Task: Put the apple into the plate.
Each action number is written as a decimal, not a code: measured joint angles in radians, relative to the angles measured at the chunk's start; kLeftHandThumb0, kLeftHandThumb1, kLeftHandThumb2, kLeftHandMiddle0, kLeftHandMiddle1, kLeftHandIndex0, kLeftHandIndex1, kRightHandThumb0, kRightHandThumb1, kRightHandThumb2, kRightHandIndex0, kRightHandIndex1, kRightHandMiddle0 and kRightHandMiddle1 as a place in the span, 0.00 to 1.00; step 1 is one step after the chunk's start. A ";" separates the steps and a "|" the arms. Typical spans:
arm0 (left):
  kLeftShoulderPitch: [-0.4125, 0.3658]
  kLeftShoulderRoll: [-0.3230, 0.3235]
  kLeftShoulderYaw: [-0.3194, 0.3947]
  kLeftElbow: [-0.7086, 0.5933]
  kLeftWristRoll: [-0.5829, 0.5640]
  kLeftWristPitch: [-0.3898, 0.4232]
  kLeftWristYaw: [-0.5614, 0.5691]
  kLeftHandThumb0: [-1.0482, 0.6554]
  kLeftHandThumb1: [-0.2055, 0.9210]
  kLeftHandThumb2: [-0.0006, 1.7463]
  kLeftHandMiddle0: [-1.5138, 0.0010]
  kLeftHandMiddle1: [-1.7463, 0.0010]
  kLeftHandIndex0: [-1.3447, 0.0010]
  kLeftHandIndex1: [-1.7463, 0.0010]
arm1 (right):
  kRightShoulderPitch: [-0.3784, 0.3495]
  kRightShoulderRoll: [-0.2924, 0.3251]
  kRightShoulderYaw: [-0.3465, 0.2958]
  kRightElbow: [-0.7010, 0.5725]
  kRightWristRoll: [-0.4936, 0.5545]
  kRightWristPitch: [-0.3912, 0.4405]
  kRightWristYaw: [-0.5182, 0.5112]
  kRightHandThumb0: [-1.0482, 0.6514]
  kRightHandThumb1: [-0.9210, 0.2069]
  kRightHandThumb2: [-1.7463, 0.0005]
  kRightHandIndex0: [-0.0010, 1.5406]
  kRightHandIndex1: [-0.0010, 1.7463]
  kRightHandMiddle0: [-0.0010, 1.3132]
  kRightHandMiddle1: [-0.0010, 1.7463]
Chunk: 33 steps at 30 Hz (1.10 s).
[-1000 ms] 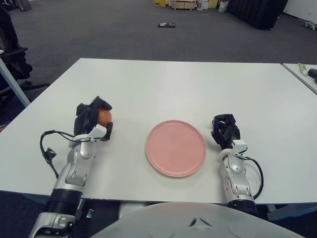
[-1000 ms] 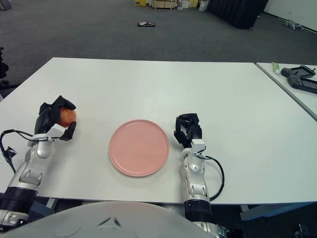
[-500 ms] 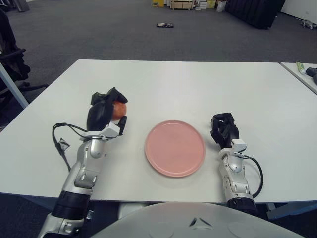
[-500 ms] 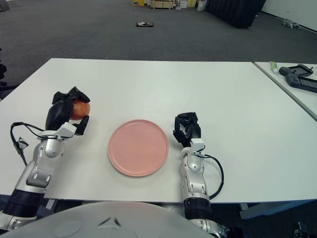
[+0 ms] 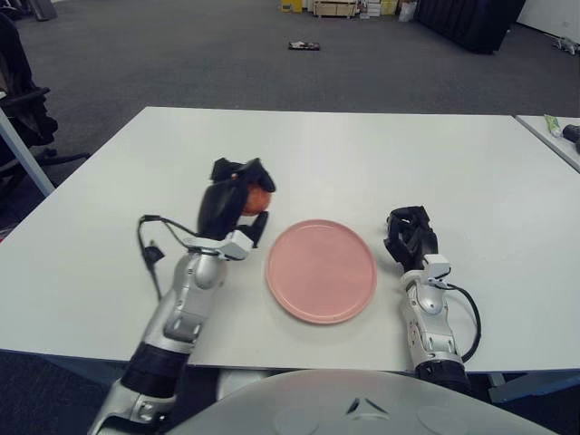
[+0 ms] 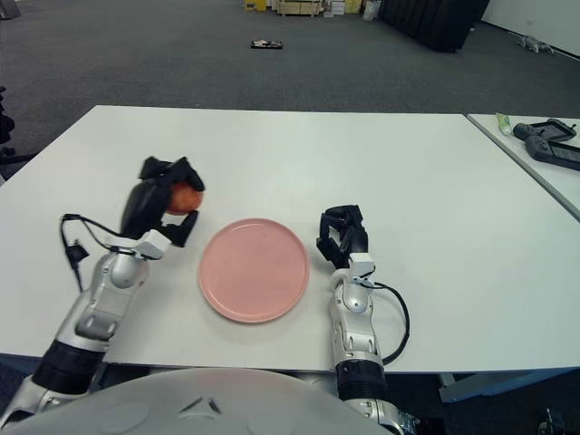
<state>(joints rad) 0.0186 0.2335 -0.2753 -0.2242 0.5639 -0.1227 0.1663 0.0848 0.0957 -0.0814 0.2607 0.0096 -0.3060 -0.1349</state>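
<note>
The left hand (image 5: 234, 201) has its fingers wrapped round the apple (image 5: 256, 198), holding it above the white tabletop (image 5: 317, 149) just left of the pink plate (image 5: 321, 270). Right of the plate, the right hand (image 5: 410, 237) shows with fingers curled, holding nothing.

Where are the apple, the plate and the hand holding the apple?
apple (image 5: 258, 198), left eye view, its visible red side.
plate (image 5: 321, 270), left eye view, its bare middle.
left hand (image 6: 156, 207), right eye view, its black palm.
</note>
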 measured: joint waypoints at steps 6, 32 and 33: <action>-0.037 -0.004 -0.076 0.027 -0.001 -0.070 -0.072 0.62 0.15 0.95 0.38 0.11 0.51 0.00 | -0.005 0.001 0.000 0.005 -0.001 -0.003 -0.004 0.40 0.14 0.57 0.35 0.71 0.21 1.00; -0.179 0.010 -0.280 0.295 0.013 -0.308 -0.295 0.62 0.22 0.90 0.41 0.11 0.56 0.00 | -0.009 0.012 -0.005 -0.001 0.012 0.013 -0.005 0.40 0.14 0.57 0.34 0.72 0.21 1.00; -0.184 0.010 -0.282 0.299 0.014 -0.312 -0.300 0.62 0.23 0.89 0.42 0.11 0.56 0.00 | -0.009 0.012 -0.005 -0.002 0.012 0.014 -0.004 0.40 0.14 0.57 0.34 0.72 0.21 1.00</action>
<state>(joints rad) -0.1651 0.2433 -0.5574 0.0751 0.5774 -0.4343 -0.1338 0.0757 0.1073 -0.0860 0.2592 0.0219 -0.2924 -0.1392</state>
